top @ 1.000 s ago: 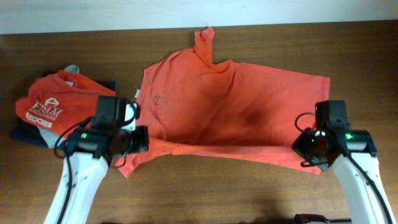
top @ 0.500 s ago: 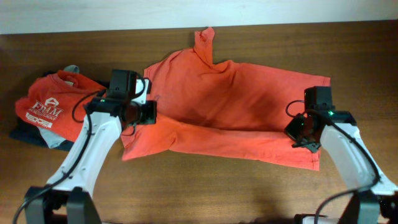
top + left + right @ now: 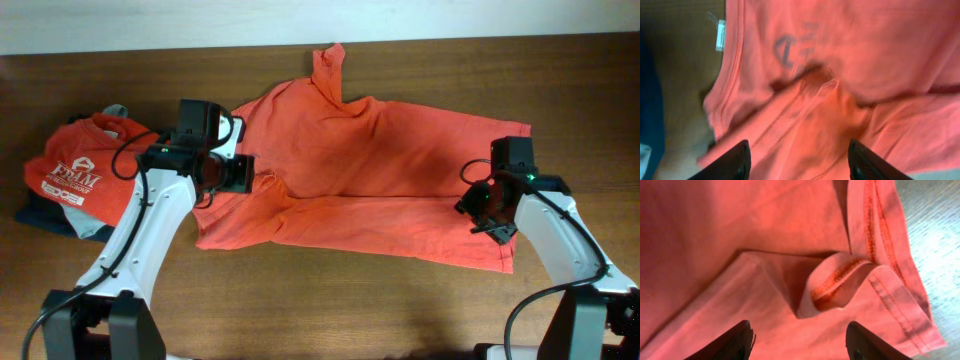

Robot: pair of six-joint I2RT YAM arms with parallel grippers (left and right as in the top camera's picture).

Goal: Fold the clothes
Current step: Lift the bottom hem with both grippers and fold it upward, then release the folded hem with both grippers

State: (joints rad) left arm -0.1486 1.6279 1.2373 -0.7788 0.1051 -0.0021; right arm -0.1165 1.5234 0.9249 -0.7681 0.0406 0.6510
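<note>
The large coral-red T-shirt [image 3: 380,150] lies spread across the middle of the table, its front part folded back over itself in a long band [image 3: 350,225]. My left gripper [image 3: 236,172] hovers open over the shirt's left end, nothing between its fingers [image 3: 735,162]. Below it the cloth [image 3: 865,50] is bunched, with faint navy lettering [image 3: 790,47] and a white label [image 3: 720,35]. Over the right end my right gripper [image 3: 480,203] is open too. Its fingers [image 3: 737,342] straddle a loose curled hem [image 3: 840,282] without touching it.
A stack of folded garments sits at the left, a red tee with white "FRAM" print [image 3: 75,165] on top of navy cloth [image 3: 40,215]. One sleeve [image 3: 328,65] points toward the back edge. Bare wooden table [image 3: 330,310] runs along the front.
Both grippers carried the shirt's front edge toward the back, then opened and let it go. The fold now lies on the shirt.
</note>
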